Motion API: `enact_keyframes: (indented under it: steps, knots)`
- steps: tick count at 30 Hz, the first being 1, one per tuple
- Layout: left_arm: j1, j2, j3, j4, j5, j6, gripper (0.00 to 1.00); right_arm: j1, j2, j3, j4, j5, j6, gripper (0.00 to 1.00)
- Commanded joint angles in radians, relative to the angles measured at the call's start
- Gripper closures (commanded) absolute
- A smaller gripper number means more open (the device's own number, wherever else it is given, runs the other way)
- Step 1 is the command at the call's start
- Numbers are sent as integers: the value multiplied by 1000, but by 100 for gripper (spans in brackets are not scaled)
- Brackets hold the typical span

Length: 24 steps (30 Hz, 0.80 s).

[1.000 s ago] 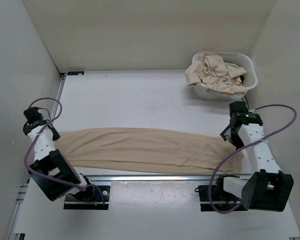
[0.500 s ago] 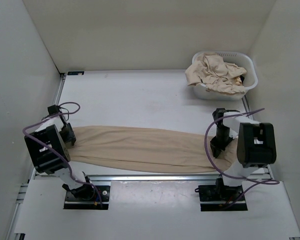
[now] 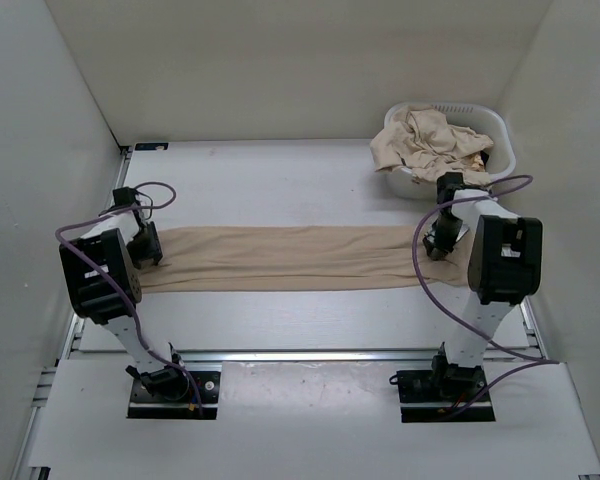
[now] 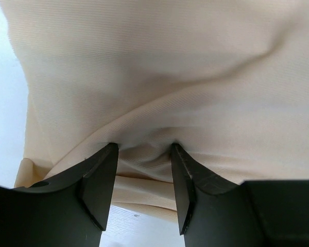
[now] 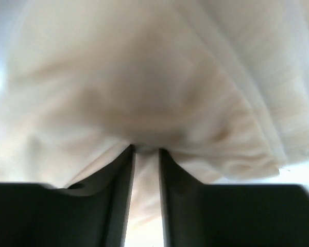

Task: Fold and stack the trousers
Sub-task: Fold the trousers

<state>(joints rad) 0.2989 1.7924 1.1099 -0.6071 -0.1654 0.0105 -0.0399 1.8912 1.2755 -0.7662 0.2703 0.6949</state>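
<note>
Beige trousers (image 3: 290, 257) lie stretched in a long, narrow band across the middle of the table. My left gripper (image 3: 145, 247) is part open at their left end; in the left wrist view the cloth (image 4: 159, 77) bunches between my fingers (image 4: 100, 180). My right gripper (image 3: 442, 238) is slightly open at their right end; in the right wrist view the blurred cloth (image 5: 144, 92) lies under my close-set fingers (image 5: 122, 175). Both arms reach far out over the table.
A white basket (image 3: 500, 165) at the back right holds more crumpled beige trousers (image 3: 430, 145). White walls close in the table on the left, right and back. Purple cables loop beside both arms.
Both grippers have moved away from the near edge toward the table's middle, carrying the trousers' ends. The trousers now lie farther back, straighter and narrower than before.
</note>
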Motion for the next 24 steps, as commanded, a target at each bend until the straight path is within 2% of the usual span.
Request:
enact_keyframes:
  steps: [1, 3, 7, 10, 15, 19, 23, 24]
  knots:
    - [0, 7, -42, 23, -15, -10, 43, -14, -90, -13, 27, -39, -100, 60]
    - [0, -13, -91, 23, -35, -10, 43, -38, -201, -60, -4, -49, -109, 40]
    - [0, -76, -179, 23, -45, -10, 41, -107, -368, -194, -54, -74, -120, 22]
    - [0, -106, -200, 13, -45, -10, 39, -166, -443, -290, -29, -105, -101, 14]
    - [0, -97, -176, -16, -25, -10, 39, -247, -416, -363, 120, -128, -71, 9]
    - [0, -97, -157, -45, -25, -10, 39, -290, -328, -383, 373, -189, -29, 8]
    - [0, -97, -157, -54, -43, -10, 39, -290, -204, -358, 450, -226, -5, 8]
    - [0, -97, -157, -65, -52, -10, 39, -290, -181, -335, 450, -226, 18, 11]
